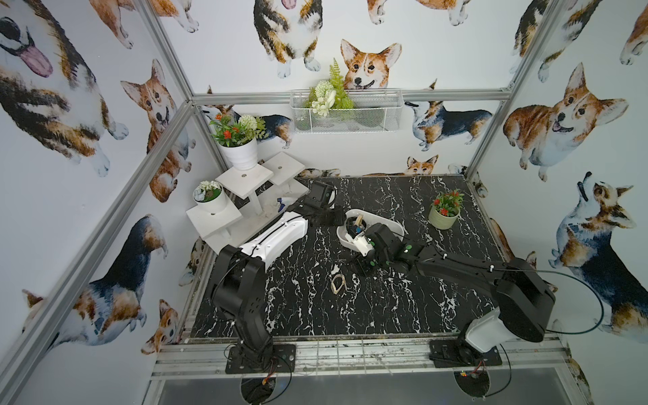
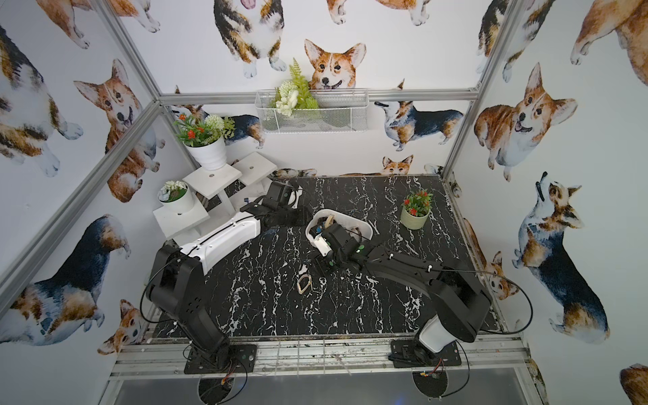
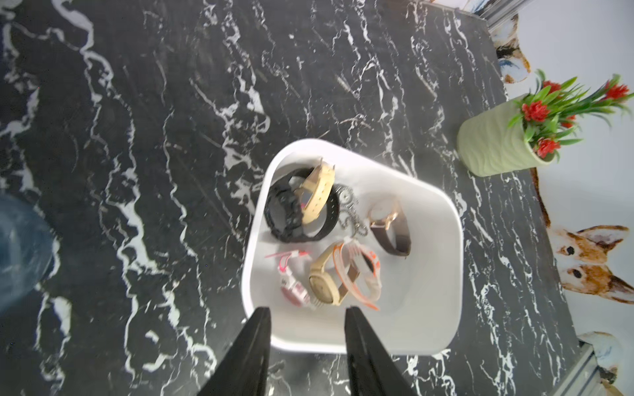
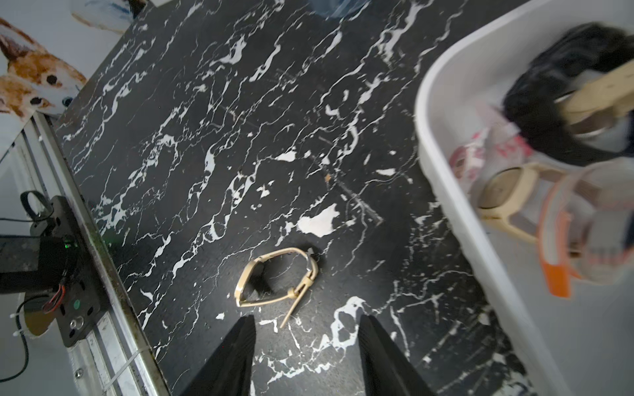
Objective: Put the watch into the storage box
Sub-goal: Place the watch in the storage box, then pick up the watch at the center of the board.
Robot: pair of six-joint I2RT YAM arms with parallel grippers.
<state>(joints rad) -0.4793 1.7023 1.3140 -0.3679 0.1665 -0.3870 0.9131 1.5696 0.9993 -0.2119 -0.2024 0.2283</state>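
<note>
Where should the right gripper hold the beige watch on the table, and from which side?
From above, probably, pinching the watch across its narrow middle. Its buckled band stands on edge as a slim loop, so both sides squeeze together. The open right gripper hangs near it.

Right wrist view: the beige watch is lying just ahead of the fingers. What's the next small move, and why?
Probably ease the right gripper forward and down so that its open jaws straddle the beige watch. The watch lies loose on the table, outside the storage box, just ahead of the fingertips with nothing in between, and the gripper holds nothing.
</note>
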